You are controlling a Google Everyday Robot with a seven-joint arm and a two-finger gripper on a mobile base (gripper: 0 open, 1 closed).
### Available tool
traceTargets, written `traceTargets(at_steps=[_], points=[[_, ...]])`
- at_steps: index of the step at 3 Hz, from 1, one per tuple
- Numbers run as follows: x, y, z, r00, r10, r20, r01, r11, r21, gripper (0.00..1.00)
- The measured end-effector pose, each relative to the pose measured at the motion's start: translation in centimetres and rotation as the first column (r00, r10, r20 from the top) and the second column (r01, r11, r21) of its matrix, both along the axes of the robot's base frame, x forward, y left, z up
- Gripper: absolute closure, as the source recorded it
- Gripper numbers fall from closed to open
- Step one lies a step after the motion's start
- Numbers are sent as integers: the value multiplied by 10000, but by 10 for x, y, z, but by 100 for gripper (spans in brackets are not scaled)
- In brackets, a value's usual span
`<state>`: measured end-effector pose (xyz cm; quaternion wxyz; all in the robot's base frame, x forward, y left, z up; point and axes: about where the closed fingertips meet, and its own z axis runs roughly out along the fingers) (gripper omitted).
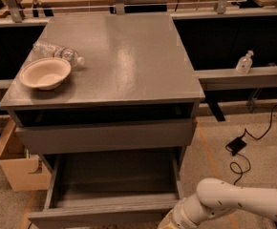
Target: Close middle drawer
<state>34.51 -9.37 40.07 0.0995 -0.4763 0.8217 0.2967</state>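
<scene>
One white, rounded robot arm (234,202) enters at the lower right corner. Its claw (169,223) sits at the bottom edge of the view, just beside the right end of the middle drawer's front panel. The claw is largely cut off there, so it cannot be told whether it is open or closed.

The wide, shallow, matte-grey middle drawer (114,175) stands pulled well out of the cabinet. Its inside is bare and its plain flat front is nearest the camera. Above it sits the taller grey upper front (105,135), with a dark gap beneath the cabinet top.

Judged step: approach to the front panel, with the closing push not yet done. The next move calls for contact on the flat front, then a straight push toward the cabinet in line with the drawer sides. A push at the right end alone may skew the drawer.

Farther back, the grey surface (129,61) carries a cream round bowl (45,73) and a clear plastic bottle (57,53) lying just behind the bowl.
</scene>
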Motion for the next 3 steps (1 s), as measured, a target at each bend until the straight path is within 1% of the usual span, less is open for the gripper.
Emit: traceTargets(at_steps=[1,2,3], points=[[10,17,0,9988,266,411,-272,9995,132,100],[36,39,1,9934,469,1047,-516,9978,425,100],[36,39,1,9934,470,1049,-517,9978,426,100]])
